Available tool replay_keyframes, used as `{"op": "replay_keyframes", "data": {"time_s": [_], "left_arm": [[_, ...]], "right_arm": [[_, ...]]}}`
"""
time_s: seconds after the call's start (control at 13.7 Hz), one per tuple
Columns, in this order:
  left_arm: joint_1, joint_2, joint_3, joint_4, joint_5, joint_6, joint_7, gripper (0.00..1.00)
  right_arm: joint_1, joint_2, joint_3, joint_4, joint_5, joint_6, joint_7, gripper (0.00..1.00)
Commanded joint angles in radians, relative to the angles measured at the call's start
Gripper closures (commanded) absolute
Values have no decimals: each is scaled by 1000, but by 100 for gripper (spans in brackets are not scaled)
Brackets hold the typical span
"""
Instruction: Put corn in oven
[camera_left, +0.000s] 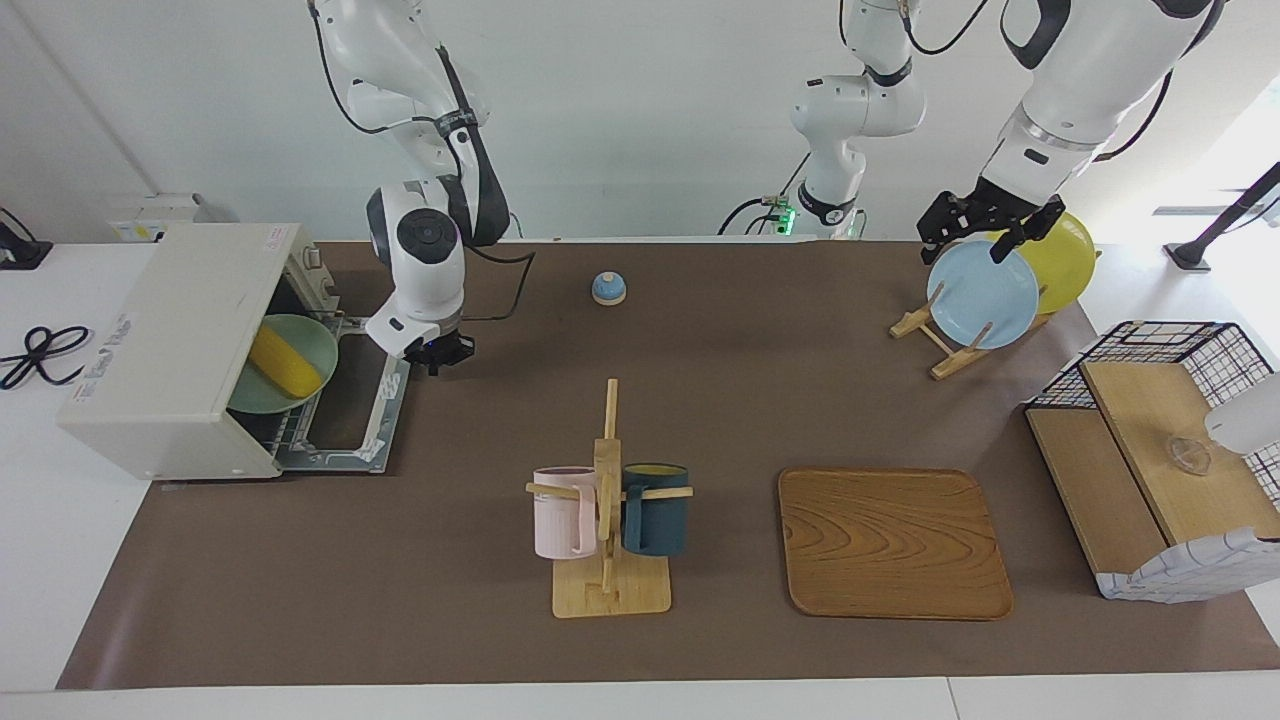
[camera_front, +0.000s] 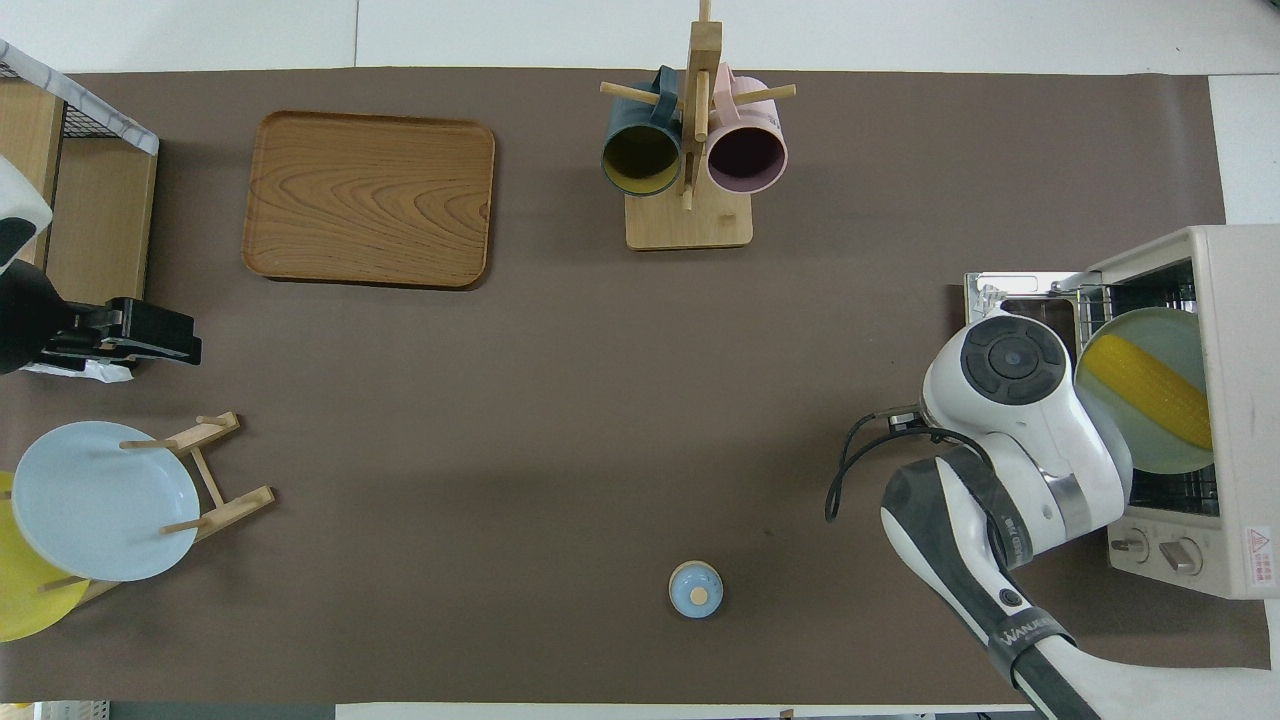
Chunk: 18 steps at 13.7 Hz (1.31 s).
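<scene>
Corn (camera_left: 284, 362) lies on a mint plate (camera_left: 300, 343) that sits on the wire rack inside the oven (camera_left: 170, 345), at the right arm's end of the table. Oven door (camera_left: 350, 405) is folded down flat in front of the oven. Plate rim pokes out past the oven opening.

Right gripper (camera_left: 440, 358) is empty, fingertips together, over the mat just beside the oven door's edge, clear of the oven.

Left gripper (camera_left: 985, 225) waits with its fingers spread, holding nothing, well apart from the oven, above the blue plate (camera_left: 982, 294) in the wooden rack (camera_left: 935, 335).
</scene>
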<state>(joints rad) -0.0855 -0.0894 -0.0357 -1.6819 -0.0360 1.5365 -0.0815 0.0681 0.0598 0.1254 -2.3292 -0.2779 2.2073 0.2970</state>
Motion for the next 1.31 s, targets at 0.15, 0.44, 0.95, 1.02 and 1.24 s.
{"op": "replay_keyframes", "data": {"time_s": [0.15, 0.44, 0.95, 1.02, 1.24], "left_arm": [[7, -10, -3, -7, 13, -1, 5, 0], [7, -10, -3, -7, 13, -1, 5, 0], [7, -10, -3, -7, 13, -1, 5, 0], [7, -10, -3, -9, 13, -1, 5, 0], [7, -10, -3, -9, 13, -1, 6, 0]], "right_arm": [[-11, 8, 2, -15, 13, 0, 36, 100], [-25, -2, -1, -21, -1, -72, 40, 100], [-31, -9, -1, -18, -46, -167, 42, 100], [-31, -11, -1, -13, -70, -182, 42, 100], [-33, -12, -3, -4, -141, -208, 42, 100]]}}
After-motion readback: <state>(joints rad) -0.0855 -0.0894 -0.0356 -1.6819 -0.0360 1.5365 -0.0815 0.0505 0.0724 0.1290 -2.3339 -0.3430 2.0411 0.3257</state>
